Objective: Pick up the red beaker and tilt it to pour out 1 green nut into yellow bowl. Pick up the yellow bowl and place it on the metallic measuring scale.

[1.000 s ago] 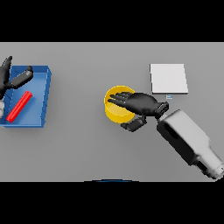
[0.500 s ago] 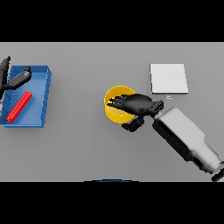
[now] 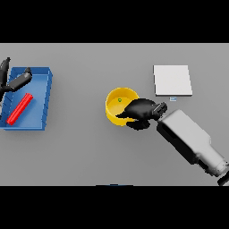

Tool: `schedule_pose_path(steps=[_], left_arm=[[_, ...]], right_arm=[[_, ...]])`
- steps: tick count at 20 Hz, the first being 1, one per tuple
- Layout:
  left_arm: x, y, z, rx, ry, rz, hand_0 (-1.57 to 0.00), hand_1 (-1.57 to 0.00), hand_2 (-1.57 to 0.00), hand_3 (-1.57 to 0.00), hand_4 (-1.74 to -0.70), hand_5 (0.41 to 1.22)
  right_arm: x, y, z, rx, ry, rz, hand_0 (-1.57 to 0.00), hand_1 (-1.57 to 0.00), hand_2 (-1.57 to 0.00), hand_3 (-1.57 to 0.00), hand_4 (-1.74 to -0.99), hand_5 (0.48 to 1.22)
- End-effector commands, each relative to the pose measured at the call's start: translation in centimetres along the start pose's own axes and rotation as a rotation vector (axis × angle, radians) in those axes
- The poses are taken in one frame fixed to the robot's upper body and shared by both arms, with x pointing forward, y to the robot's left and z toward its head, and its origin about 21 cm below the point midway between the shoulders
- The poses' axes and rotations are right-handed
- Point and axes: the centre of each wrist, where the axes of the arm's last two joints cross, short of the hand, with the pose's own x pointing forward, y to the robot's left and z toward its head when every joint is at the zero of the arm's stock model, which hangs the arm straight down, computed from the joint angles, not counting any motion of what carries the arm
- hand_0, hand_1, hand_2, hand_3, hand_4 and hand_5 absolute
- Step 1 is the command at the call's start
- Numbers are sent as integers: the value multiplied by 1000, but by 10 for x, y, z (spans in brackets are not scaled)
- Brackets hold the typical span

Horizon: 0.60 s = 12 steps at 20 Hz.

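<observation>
The yellow bowl (image 3: 117, 106) stands mid-table with one green nut (image 3: 119, 99) inside it. My right hand (image 3: 142, 110) is at the bowl's right rim, fingers curled over the rim into the bowl and thumb beneath it on the outside. The red beaker (image 3: 20, 108) lies on its side in the blue tray (image 3: 41, 99) at the left. My left hand (image 3: 13, 81) hovers open over the tray's far left corner, apart from the beaker. The metallic scale (image 3: 172, 80) is a pale square plate behind and to the right of the bowl.
The blue tray has raised walls and reaches the picture's left edge. My right forearm (image 3: 190, 141) crosses the table's right front area. A small gap of grey table separates the bowl from the scale.
My right hand has stayed at the bowl's right side and curled its fingers onto the right rim, uncovering the bowl's inside and the green nut. The left hand barely moved.
</observation>
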Motion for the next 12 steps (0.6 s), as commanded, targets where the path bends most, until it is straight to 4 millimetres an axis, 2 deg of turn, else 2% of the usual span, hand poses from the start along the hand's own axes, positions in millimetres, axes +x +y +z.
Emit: schedule_pose_path(steps=[1, 2, 4, 7, 11, 12], left_arm=[[2, 3, 0, 7, 2, -2, 1, 1, 1, 1, -799, 727], [5, 2, 1, 7, 0, -1, 1, 1, 1, 1, -799, 727], [4, 5, 2, 10, -5, -1, 1, 1, 1, 1, -802, 725], [3, 7, 1, 8, 7, 1, 1, 1, 1, 1, -806, 724], [3, 4, -1, 12, -3, -7, 1, 1, 1, 1, -801, 724], [2, 5, 0, 16, 5, -6, 1, 1, 1, 1, -801, 723]], right_arm=[[1, -1, 1, 9, 9, 2, -1223, -1200, -1183, -932, -1628, 1137], [0, -2, 3, 20, 5, -3, -1292, -1274, -1261, -1019, -1649, 1154], [0, -2, 3, 12, 4, -10, -1393, -1381, -1314, -1142, -1682, 1178], [5, -2, 4, 2, 27, -10, -1480, -1474, -1424, -1176, -1711, 1199], [3, -19, 21, -33, 43, -11, -1534, -1531, -1490, -1192, -1729, 1212], [2, -27, 26, -41, 45, -5, -1541, -1539, -1470, -1268, -1731, 1214]])
